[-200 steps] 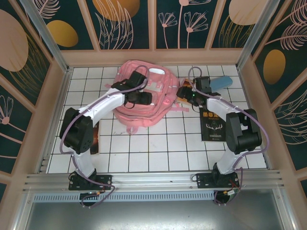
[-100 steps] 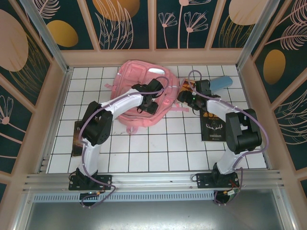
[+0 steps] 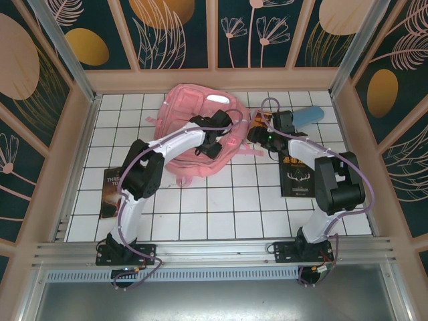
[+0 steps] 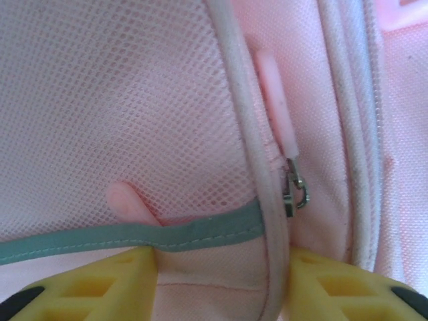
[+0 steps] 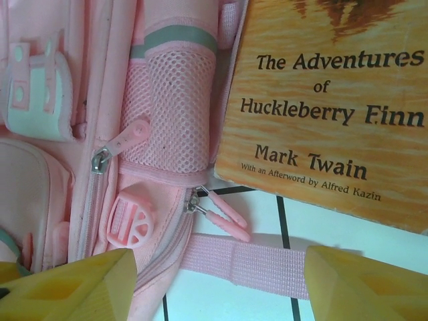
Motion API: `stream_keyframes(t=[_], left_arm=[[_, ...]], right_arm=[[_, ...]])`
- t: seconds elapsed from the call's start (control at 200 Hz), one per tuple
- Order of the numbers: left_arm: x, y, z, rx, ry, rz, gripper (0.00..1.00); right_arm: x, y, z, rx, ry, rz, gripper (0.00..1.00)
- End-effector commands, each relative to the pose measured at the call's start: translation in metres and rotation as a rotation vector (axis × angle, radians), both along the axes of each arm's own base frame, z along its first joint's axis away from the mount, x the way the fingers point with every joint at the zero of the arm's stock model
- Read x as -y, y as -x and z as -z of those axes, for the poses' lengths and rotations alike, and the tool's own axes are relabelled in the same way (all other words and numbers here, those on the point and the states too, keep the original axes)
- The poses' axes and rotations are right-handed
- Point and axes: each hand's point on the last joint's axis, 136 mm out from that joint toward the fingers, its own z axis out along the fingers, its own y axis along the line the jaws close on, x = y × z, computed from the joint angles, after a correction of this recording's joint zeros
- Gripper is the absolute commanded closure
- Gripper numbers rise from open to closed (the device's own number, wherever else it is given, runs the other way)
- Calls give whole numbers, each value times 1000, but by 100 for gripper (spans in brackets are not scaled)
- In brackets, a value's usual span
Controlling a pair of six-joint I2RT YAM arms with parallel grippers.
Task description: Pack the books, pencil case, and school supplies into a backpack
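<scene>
Swung rightward, left gripper (image 4: 224, 271) straddles the backpack (image 3: 180, 107) beside its zipper pull (image 4: 295, 190), jaws parted, gripping nothing; right gripper (image 5: 217, 281) gapes empty near the orange book (image 5: 321, 87). Opening step, probably: next, pinch that pull.

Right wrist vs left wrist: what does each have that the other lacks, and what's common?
Right wrist: Huckleberry Finn book, white tiled table, pink strap, pale buckle. Left wrist: tight close-up, a pink tab seen through the mesh. Both: pink backpack, mesh pocket with teal trim, zipper pulls, yellow tool fingers at the bottom edge.
</scene>
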Motion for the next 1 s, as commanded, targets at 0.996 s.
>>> stream_keyframes(t=[0.996], left_arm=[[-34,-26,-137,424,124,-75,85]], right_arm=[[-81,17,-23,289,-104,-672,53]])
